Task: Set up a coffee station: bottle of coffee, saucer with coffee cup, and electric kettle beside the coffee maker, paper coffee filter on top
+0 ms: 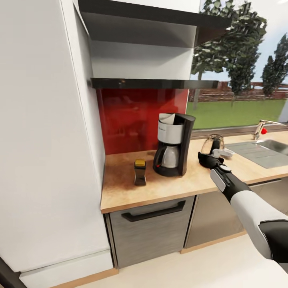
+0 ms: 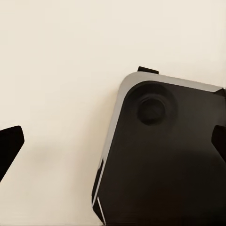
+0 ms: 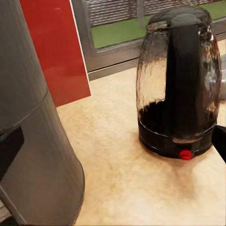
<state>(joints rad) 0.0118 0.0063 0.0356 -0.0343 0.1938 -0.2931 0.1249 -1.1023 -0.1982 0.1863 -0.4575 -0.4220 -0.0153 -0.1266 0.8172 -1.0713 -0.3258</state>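
The right gripper (image 1: 209, 158) is seen with fingers spread, holding nothing, just short of the glass-walled electric kettle (image 3: 179, 80) with its black base on the speckled wooden countertop (image 1: 128, 188). Beside the gripper stands the brushed-metal coffee maker (image 1: 173, 145); beyond it the yellow-capped coffee bottle (image 1: 140, 172). Whether the left gripper is spread cannot be told.

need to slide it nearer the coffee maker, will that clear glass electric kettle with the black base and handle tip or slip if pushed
The clear glass electric kettle is tall above its black base, so a high push would probably tip it; low at the base looks safer. The light wooden countertop looks smooth, so it should slide. Its glass wall is likely fragile and slick against the right gripper, which sits beside it.
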